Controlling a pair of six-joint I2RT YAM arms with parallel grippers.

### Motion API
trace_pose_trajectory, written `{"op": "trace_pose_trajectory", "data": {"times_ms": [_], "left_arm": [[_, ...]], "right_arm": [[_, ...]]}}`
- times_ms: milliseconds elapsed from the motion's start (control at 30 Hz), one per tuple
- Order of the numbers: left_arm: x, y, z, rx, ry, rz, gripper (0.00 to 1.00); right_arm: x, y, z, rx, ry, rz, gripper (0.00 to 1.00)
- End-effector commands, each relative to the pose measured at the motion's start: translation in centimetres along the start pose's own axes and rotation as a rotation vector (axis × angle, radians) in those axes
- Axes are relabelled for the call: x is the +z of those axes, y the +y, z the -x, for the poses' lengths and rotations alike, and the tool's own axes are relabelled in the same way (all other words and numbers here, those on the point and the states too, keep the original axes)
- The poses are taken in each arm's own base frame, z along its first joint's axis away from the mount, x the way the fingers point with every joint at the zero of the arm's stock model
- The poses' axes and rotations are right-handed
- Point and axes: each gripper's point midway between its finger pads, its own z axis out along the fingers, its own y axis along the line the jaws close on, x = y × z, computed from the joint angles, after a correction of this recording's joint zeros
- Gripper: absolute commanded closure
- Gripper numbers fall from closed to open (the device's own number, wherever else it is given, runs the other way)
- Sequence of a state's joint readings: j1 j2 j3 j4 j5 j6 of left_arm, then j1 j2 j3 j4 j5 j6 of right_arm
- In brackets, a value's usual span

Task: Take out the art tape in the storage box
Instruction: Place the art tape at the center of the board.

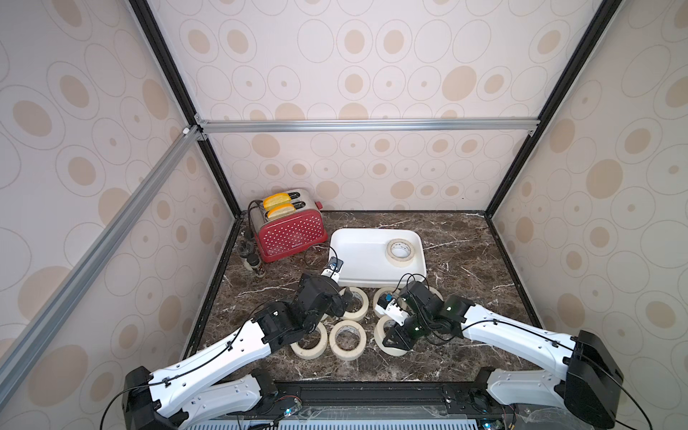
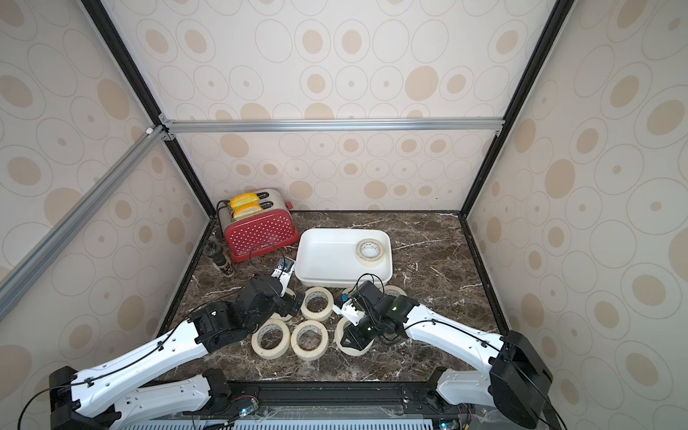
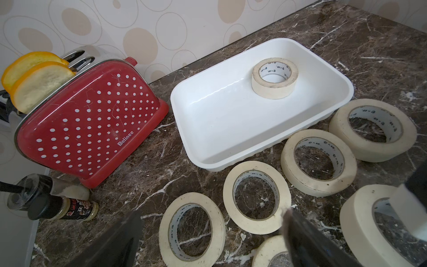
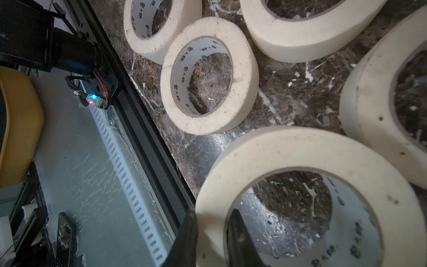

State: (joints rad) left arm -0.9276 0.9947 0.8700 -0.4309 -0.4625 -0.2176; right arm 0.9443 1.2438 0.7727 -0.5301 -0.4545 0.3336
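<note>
Right tool [image 4: 211, 222] narrow around the wall of one tape roll [image 4: 300, 148]; left tool [image 3: 209, 222] wide, empty.

Top views: bright, even, diffuse light. Shadows are soft, just a faint one under the storage box [image 1: 361, 257] rim and under the arms. Perspective splays the frame bars far out from the box, but they stay straight, even at the edges. Left wrist view: sharp, with a glossy glare streak on the box floor; jaws nearer the lens are dark blur. Right wrist view: dimmer, nearest art tape roll [image 4: 288, 148] out of focus, white sheen on the table [image 4: 288, 92] inside it.
</note>
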Motion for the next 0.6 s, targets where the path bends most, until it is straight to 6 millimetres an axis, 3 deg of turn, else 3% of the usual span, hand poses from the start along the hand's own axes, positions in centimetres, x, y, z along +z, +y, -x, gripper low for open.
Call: {"op": "trace_pose_trajectory", "data": {"times_ms": [0,233,567], "left_arm": [[-0.2,0.5,0.3,0.006,-0.012,0.019,0.01],[0.0,0.4,0.2,0.011,-0.006,0.019,0.01],[0.1,0.3,0.1,0.012,-0.003,0.018,0.01]], "right_arm": [[0.3,0.5,0.4,-0.013,-0.015,0.024,0.89],[1.2,-1.2,0.1,-0.032,0.017,-0.051,0.89],[2.5,-2.1,0.0,-0.043,0.063,-0.069,0.88]]}}
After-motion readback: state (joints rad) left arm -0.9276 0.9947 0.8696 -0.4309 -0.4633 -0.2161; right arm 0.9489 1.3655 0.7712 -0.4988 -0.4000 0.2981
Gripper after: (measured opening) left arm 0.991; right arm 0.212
